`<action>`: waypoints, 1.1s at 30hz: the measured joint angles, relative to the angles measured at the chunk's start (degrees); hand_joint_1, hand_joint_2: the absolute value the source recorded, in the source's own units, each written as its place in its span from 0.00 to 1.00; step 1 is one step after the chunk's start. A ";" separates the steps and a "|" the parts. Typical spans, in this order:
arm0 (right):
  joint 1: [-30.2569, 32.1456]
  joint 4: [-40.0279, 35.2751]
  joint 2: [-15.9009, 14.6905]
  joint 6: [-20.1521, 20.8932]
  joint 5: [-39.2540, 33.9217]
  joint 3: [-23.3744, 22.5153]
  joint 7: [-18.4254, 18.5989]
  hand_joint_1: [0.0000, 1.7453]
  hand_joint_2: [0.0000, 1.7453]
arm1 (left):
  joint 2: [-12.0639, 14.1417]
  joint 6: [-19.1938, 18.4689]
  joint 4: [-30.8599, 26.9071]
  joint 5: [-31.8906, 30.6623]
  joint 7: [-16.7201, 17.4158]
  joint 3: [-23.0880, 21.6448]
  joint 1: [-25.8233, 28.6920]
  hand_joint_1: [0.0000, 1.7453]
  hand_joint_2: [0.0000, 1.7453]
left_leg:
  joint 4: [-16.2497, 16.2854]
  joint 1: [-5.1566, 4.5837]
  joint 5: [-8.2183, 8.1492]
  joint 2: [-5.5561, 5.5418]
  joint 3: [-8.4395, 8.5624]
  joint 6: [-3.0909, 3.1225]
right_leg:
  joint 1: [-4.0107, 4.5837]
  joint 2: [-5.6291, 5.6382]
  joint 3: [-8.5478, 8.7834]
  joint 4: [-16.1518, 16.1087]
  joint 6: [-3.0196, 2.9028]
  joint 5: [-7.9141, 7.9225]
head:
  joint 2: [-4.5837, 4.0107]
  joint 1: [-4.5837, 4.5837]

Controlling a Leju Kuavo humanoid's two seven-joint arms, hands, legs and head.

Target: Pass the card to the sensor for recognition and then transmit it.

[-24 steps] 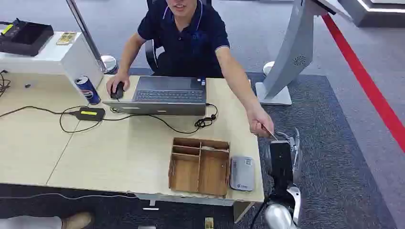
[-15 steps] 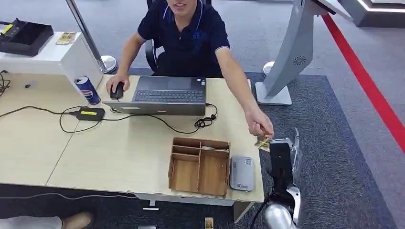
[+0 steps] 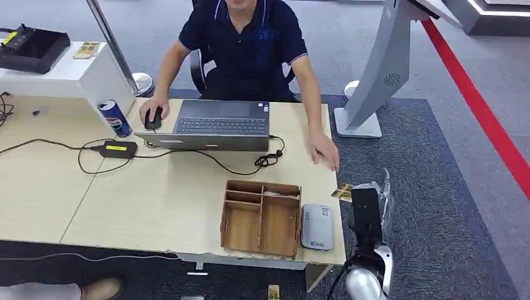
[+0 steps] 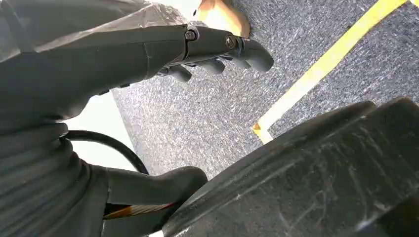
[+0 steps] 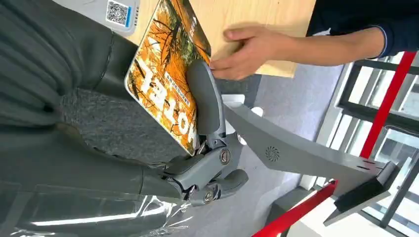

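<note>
In your head view, the right hand [image 3: 367,209] sits just off the counter's [image 3: 156,200] right edge, and the card [image 3: 342,191] shows as a small orange-yellow sliver at the top of that hand, right at the counter's edge. The grey sensor [image 3: 317,227] lies flat on the counter just beside the wooden organiser [image 3: 261,217], near the hand but apart from the card. The person's hand [image 3: 323,150] rests on the counter edge above the card, not touching it. Their other hand covers a mouse [image 3: 153,118] beside the laptop [image 3: 215,124], with a soda can [image 3: 115,117] and a black power brick [image 3: 117,149] further left.

In your left wrist view, the left hand [image 4: 217,54] hangs over grey carpet with a yellow floor line [image 4: 316,69] nearby; its fingers [image 4: 257,55] are open with nothing in them.

In your right wrist view, the card [image 5: 165,74] is large and plain: orange foliage print with white lettering. A finger [image 5: 205,101] presses on its printed face, so it is pinched against the hand [image 5: 207,163]; the thumb is behind the card. The person's hand [image 5: 242,52] lies on the counter beyond it, apart from the card. A corner of the sensor [image 5: 116,12] with its QR code shows past the card's edge.
</note>
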 joint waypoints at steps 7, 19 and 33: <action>0.02 0.00 -0.02 0.00 0.00 0.04 0.00 1.00 1.00 | 0.02 0.00 0.00 0.02 0.02 0.00 0.00 0.00 1.00 | 0.00 0.00 0.00 0.00 0.00 0.00 | 0.00 0.00 0.00 0.00 0.00 0.00 | 0.00 0.00; 2.49 -0.24 -0.70 0.00 2.84 0.33 1.44 1.00 1.00 | 0.02 0.00 0.02 0.52 0.00 0.00 0.02 0.00 1.00 | 0.00 -0.01 -0.01 0.01 -0.01 0.00 | 0.00 0.00 -0.01 0.00 0.00 0.00 | 0.00 0.00; 5.20 4.94 -1.86 0.00 4.85 4.85 3.32 1.00 1.00 | 0.07 0.00 0.15 1.68 -0.13 0.00 0.04 0.00 1.00 | -0.02 -0.01 -0.01 0.00 -0.02 0.00 | 0.00 0.00 -0.02 -0.01 0.00 -0.01 | 0.00 0.00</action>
